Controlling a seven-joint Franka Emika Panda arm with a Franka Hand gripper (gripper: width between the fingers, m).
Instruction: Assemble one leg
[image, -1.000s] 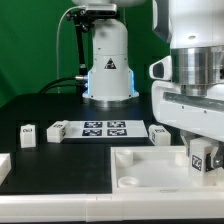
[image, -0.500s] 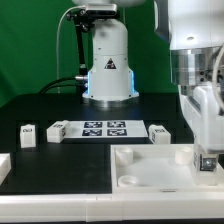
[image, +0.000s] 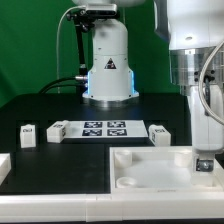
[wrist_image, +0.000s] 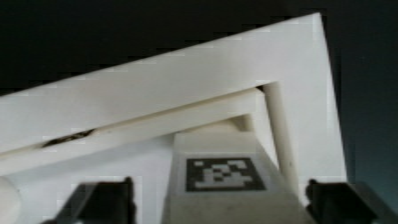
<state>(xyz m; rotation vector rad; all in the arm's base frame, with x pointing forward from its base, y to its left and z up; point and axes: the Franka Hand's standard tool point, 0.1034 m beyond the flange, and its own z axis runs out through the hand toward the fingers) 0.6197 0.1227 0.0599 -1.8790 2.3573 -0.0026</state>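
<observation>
Wrist view: the gripper (wrist_image: 201, 205) has its two fingers (wrist_image: 102, 201) spread apart, one on either side of the leg (wrist_image: 226, 165), touching neither face. The leg, tag toward the camera, stands in a corner recess of the panel (wrist_image: 160, 85). Exterior view: a second ago the wrist faced the camera with the leg between its fingers; it has since rotated and now hangs vertically over the panel's (image: 150, 165) corner at the counter's near edge, on the exterior view's right. Probable meaning: the leg is seated and released. Farther back, two loose legs (image: 28, 134) flank the marker board (image: 103, 128).
</observation>
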